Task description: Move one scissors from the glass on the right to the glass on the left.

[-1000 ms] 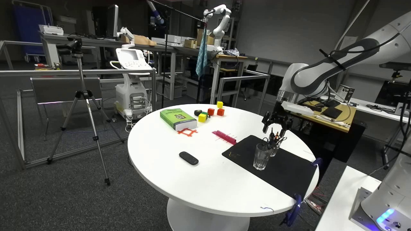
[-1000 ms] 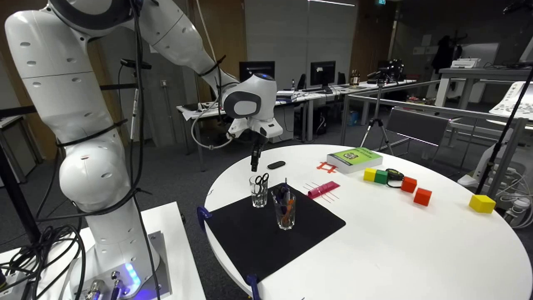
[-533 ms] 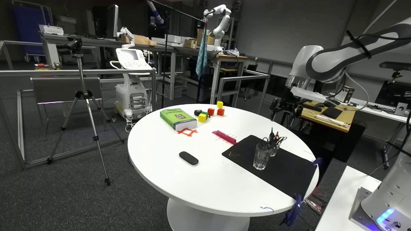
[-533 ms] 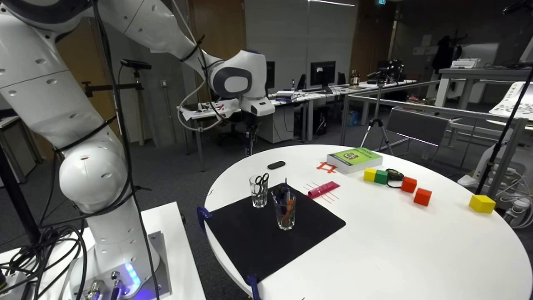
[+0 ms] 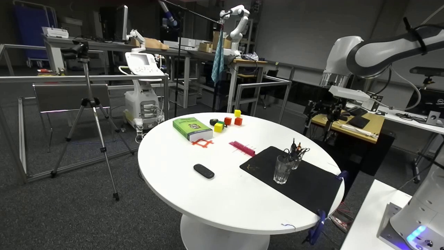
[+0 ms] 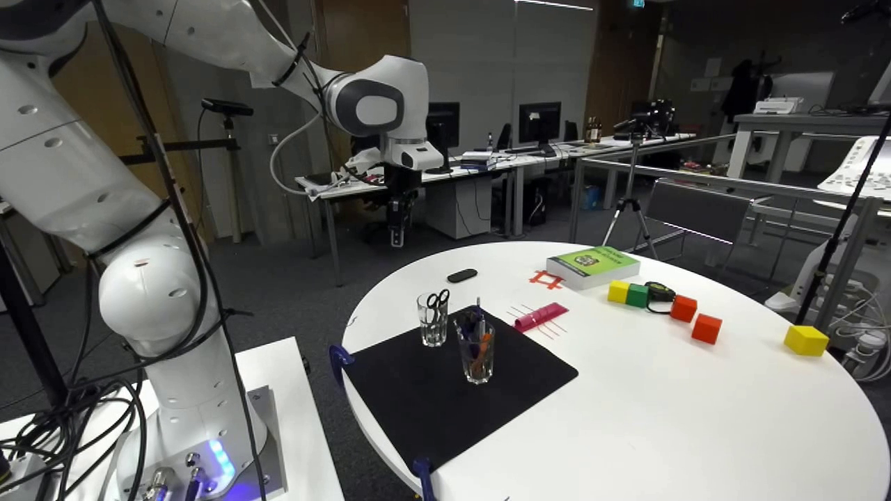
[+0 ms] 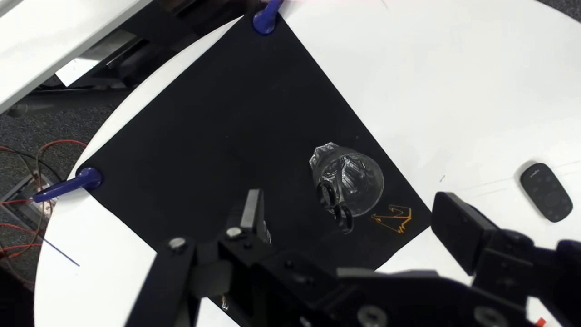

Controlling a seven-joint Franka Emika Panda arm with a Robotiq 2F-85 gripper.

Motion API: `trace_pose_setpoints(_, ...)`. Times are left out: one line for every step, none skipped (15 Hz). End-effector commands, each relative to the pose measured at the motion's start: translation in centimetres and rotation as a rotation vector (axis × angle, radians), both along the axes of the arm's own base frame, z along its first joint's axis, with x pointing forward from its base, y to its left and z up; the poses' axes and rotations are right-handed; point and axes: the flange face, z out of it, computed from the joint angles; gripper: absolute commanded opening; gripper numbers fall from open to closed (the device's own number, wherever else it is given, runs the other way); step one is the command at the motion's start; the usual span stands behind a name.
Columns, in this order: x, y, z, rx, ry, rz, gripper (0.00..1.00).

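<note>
1. In an exterior view, the gripper [image 6: 398,235] is being seen side-on, one finger masking the other, so the gap is being concealed.
2. In the wrist view, the fingers [image 7: 458,229] are being displayed spread wide apart, in the released position.
3. In both exterior views, the gripper is being held raised, well apart from both glasses.
4. The black-handled scissors [image 7: 337,209] are being held in the clear glass [image 7: 368,181] nearer the dark oval device [image 7: 546,192]; the handles are being supported above the rim.
5. Dark and orange items [image 6: 482,348] are being held in the fuller glass [image 6: 479,376]; in the wrist view, that glass is being mostly covered by the gripper.
6. In an exterior view, the glasses are being seen overlapped, the scissors' glass in front, on the black mat [image 5: 312,189].
7. The orange drawing [image 7: 394,219] on the mat is being shown plainly in the wrist view, but is being foreshortened in an exterior view.
8. The green book [image 6: 595,268] is being shown only in the exterior views.
</note>
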Motion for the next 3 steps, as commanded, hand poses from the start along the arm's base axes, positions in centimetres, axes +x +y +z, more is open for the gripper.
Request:
trace_pose_setpoints(-0.02, -0.02, -0.03, 0.0, 0.002, 0.0, 1.0)
trace_pose_setpoints(-0.04, -0.03, -0.09, -0.001, 0.003, 0.0, 1.0)
trace_pose_setpoints(-0.05, -0.04, -0.11, -0.001, 0.004, 0.0, 1.0)
